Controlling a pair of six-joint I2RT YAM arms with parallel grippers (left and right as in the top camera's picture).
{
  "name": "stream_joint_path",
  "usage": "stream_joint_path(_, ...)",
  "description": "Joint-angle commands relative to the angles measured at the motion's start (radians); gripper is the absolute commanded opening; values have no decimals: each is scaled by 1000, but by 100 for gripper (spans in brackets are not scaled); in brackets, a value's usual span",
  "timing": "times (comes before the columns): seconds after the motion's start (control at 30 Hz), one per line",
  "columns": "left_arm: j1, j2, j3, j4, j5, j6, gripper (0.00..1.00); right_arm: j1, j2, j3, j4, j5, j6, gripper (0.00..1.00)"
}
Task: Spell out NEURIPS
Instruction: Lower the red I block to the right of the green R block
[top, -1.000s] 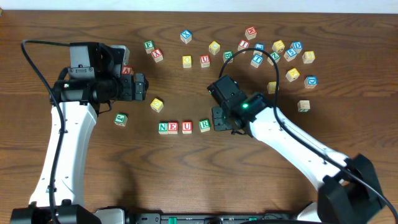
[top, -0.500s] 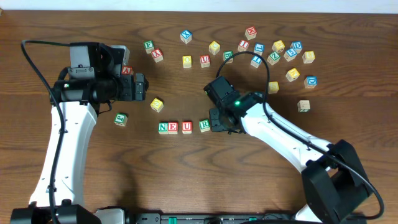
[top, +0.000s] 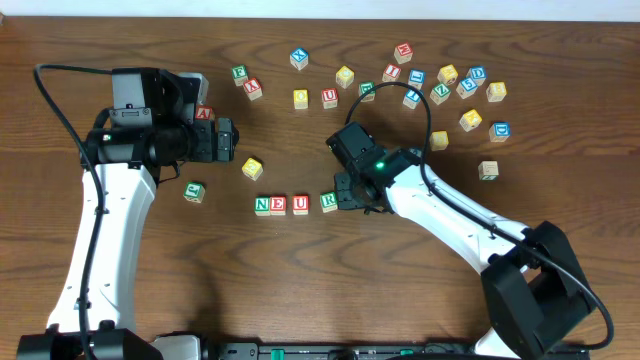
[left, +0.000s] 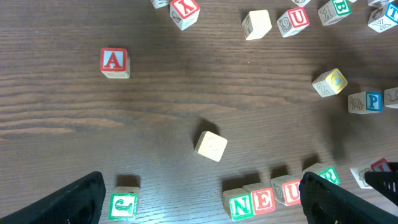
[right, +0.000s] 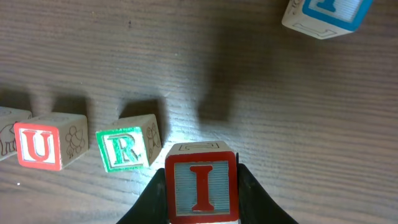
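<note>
The right gripper (right: 202, 202) pinches the red I cube (right: 201, 183) just right of the green R cube (right: 127, 149), while the left gripper (left: 200, 190) stands spread wide.

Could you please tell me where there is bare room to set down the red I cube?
Bare wood lies just right of the green R cube, last in the row, and across the near table between the arms. The far right cluster of cubes is crowded.
</note>
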Motion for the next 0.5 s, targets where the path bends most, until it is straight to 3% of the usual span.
stream_joint_path(0.0, 2, 1, 23, 0, 15, 21, 98, 0, 36, -1, 13, 13, 1, 8)
stream_joint_path(0.47, 2, 1, 23, 0, 15, 21, 98, -1, 80, -1, 42, 74, 0, 8)
